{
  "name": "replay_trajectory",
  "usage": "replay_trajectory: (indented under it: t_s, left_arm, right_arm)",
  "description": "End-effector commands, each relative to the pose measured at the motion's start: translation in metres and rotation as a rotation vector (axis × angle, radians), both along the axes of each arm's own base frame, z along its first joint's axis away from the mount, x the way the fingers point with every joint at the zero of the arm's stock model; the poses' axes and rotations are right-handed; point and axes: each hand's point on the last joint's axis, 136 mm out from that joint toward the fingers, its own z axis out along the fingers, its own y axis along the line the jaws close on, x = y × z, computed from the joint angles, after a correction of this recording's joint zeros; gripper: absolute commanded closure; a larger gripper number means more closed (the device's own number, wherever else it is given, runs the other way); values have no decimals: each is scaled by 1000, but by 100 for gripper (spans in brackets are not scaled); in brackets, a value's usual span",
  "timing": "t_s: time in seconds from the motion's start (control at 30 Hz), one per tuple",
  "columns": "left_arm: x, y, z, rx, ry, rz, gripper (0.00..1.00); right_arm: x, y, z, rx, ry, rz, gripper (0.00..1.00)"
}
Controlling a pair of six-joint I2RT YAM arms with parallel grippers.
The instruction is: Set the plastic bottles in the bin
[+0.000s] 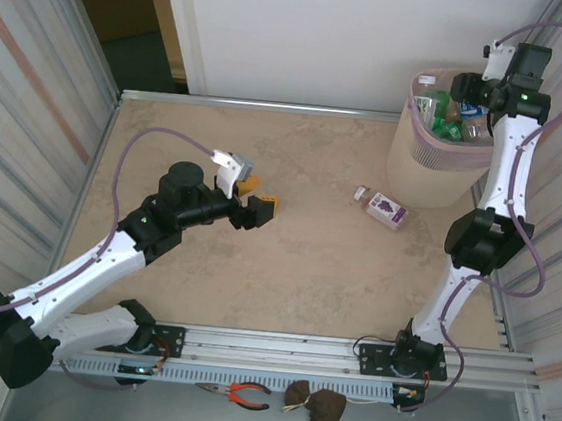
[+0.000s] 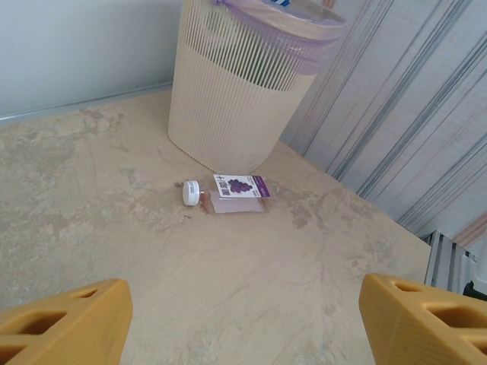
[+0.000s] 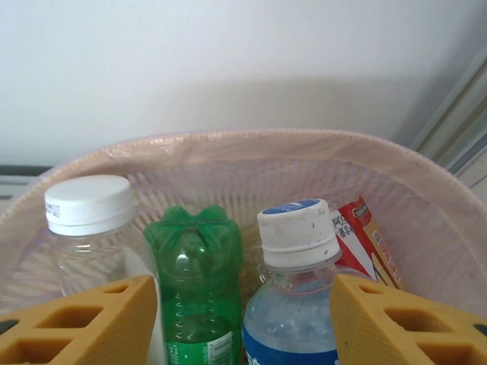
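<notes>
Bottles (image 3: 295, 304) in bin (image 3: 426, 199) beneath right gripper (image 3: 243, 323)

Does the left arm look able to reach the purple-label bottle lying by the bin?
Probably yes: the left gripper is open and faces the bottle, with bare table between them. The bottle lies just clear of the bin.

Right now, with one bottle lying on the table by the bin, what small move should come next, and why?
Probably ease the left pincer forward toward the purple-labelled bottle. It lies on its side on the table, apart from the bin, and that pincer is open, empty and facing it. The right pincer hangs over the bin.
</notes>
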Motion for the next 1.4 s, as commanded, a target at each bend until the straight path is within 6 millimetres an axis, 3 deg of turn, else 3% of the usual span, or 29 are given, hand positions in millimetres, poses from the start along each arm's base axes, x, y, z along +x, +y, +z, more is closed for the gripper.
replay_trajectory:
  t_s: [0.0, 0.2, 0.33, 0.6, 0.77, 0.97, 1.17, 1.37]
  left_arm:
    - [-1, 4, 12, -32, -29, 7, 21]
    - [-1, 5, 13, -34, -30, 11, 21]
    - [-1, 6, 13, -29, -32, 15, 21]
    - [-1, 6, 14, -29, -29, 17, 21]
    - [-1, 4, 16, -30, -28, 9, 21]
    - [-1, 4, 19, -40, -21, 4, 22]
    - [-3, 4, 22, -55, -16, 2, 22]
    - [-5, 7, 26, -53, -20, 8, 22]
  right_arm:
    - [-17, -1, 40, 65, -76, -11, 52]
    - [-12, -29, 27, 38, -53, -124, 55]
    - [-4, -36, 0, 32, 4, -133, 54]
    - [-2, -18, -77, 113, 215, -42, 58]
    - [-10, -16, -99, 80, 271, -45, 61]
    - [-18, -16, -84, 30, 253, -50, 64]
    - [-27, -10, -38, -32, 163, -69, 57]
    - [-41, 13, 5, -69, 78, -34, 52]
